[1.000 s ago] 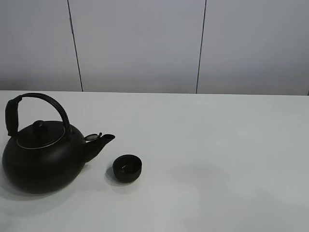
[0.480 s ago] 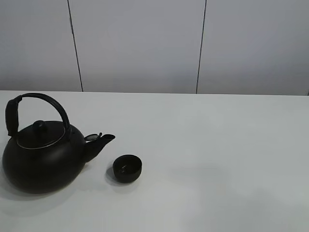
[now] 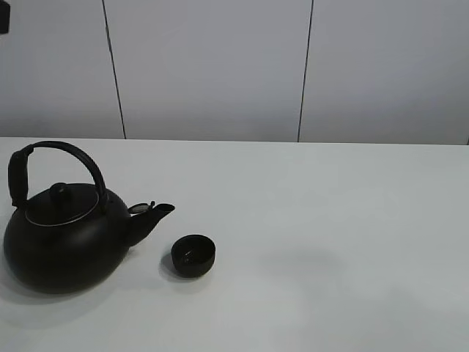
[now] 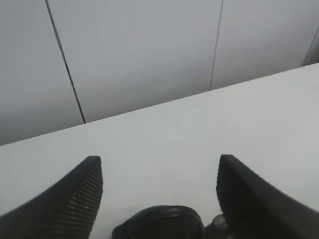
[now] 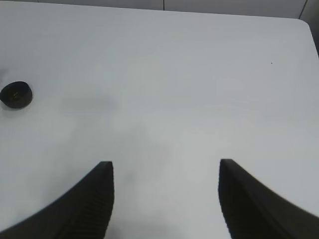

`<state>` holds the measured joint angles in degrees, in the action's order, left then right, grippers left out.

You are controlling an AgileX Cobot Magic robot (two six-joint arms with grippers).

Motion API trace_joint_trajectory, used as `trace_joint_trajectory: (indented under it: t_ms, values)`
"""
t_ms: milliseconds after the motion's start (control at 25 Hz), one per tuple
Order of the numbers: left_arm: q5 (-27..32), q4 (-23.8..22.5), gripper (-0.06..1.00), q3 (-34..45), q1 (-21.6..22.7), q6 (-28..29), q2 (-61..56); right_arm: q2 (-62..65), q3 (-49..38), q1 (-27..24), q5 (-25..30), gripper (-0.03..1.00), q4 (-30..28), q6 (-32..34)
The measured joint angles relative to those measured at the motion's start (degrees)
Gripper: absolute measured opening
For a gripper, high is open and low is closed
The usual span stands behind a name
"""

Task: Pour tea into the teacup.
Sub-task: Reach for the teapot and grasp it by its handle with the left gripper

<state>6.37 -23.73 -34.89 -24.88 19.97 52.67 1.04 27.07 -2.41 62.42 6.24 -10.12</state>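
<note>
Left claw [image 4: 159,160] is hovering, jaws spread wide, gripping nothing, kettle [image 4: 159,221] beneath it. Right claw [image 5: 164,164] is likewise gaping, teacup [image 5: 16,94] well apart from it. Teacup is sitting beside the spout [image 3: 155,213]; a swung lift risks toppling it.

A plain white worktop [image 3: 330,220] fills the lower half of the scene. It is matte and evenly lit, with only faint soft shadows on it. Directly behind the worktop rises a pale grey wall [image 3: 212,66]. Two thin dark seams, one to the left [image 3: 113,73] and one to the right [image 3: 305,73], run down to the worktop's far edge and split the wall into three wide panels. One worktop corner [image 5: 302,21] is sharp.
</note>
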Motion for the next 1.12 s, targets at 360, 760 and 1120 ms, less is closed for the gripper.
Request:
trace_joint_trajectory:
  t_ms: [360,760,1120]
  values:
    - [-11.86,-7.32,0.48,10.46,3.62,0.16,0.0,0.0,0.0,0.0,0.0,0.42,-0.02,0.0]
    - [-17.39,-4.03,0.48,16.73,12.97,0.22,0.0,0.0,0.0,0.0,0.0,0.42,-0.02,0.0]
    - [-35.01,-4.15,0.48,22.91,19.69,-1.92,5.71,0.0,0.0,0.0,0.0,0.42,-0.02,0.0]
